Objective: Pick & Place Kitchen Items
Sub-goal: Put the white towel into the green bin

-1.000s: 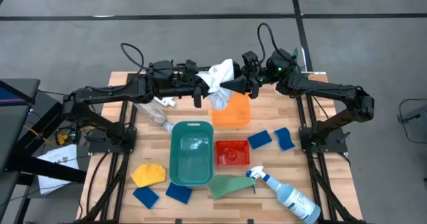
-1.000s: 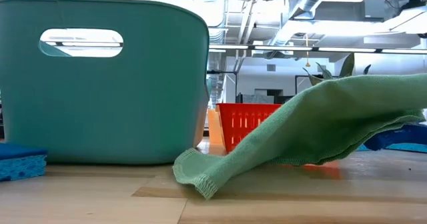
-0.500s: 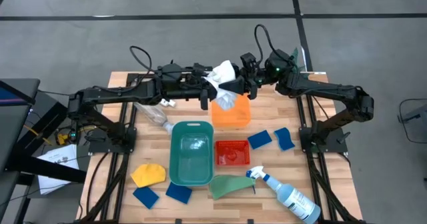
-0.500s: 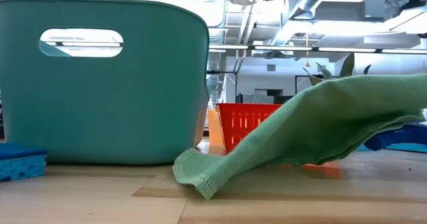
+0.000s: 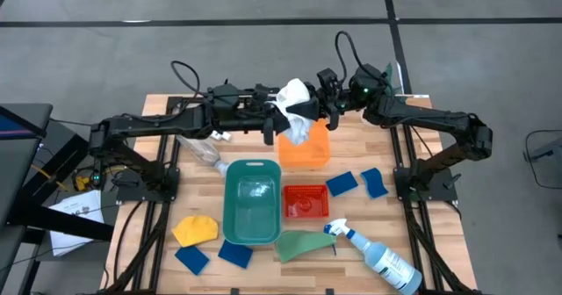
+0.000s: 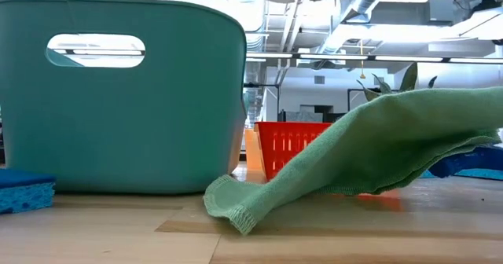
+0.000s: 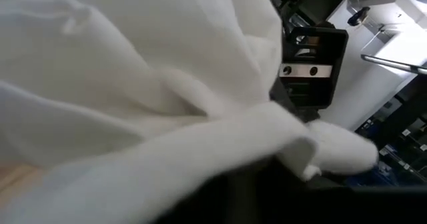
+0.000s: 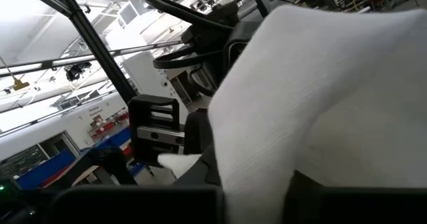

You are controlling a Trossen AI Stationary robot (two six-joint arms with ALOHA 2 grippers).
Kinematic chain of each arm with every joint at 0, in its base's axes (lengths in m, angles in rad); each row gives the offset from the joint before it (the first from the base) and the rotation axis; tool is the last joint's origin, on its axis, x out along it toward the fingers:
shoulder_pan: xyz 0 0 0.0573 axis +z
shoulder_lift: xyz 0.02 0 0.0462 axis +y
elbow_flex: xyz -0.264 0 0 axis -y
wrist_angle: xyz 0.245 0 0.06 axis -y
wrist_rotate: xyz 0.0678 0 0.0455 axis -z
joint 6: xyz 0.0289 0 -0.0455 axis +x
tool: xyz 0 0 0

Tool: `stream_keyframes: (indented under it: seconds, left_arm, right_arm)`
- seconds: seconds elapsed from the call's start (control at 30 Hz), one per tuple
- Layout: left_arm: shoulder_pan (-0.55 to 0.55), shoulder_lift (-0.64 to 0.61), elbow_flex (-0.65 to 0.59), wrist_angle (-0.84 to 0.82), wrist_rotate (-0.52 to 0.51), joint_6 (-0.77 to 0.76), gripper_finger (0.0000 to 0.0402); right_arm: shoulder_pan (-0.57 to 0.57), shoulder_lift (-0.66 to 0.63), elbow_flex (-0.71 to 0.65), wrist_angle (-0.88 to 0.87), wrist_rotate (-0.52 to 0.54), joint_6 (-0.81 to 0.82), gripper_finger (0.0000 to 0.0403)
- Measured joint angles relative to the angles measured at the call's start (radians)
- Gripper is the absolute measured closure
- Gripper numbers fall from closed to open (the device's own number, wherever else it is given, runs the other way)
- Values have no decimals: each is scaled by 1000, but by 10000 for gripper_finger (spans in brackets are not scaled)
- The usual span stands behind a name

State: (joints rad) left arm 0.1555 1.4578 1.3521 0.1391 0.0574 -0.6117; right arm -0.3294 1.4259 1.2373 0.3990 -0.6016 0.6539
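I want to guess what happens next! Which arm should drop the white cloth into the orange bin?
Probably the right. Its end effector is shut on the white cloth directly above the orange bin. The left end effector also meets the cloth, but its grip is unclear.

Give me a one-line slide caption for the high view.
Both grippers meet at the white cloth above the orange bin, at the table's far edge.

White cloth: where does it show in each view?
High: white cloth at the table's far edge, over the orange bin.
Low: a pale scrap at the top edge may be it; cannot tell.
Left wrist: fills the left and middle of the picture.
Right wrist: large, close.
Shared landmark: orange bin.
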Motion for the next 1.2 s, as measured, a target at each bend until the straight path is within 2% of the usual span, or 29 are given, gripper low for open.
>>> stream_keyframes:
  seconds: [0.13,0.37,0.57,0.77,0.93,1.2]
  left_arm:
    - [0,-24,0,-50,-1,0,308]
    - [2,-144,0,-228,-5,54,279]
    - [2,-256,3,-399,56,112,271]
    - [1,-366,2,-525,59,162,270]
    - [1,-433,2,-591,-61,171,270]
    - [1,-465,1,-759,-260,171,270]
  right_arm:
    - [0,2,0,-10,1,-2,397]
    - [1,-6,-1,-63,-5,-26,398]
    - [1,-6,-2,-111,-7,-37,399]
    - [2,-6,-2,-196,-6,-21,399]
    - [37,1,-2,-281,11,27,399]
    - [133,45,-3,-325,114,140,399]
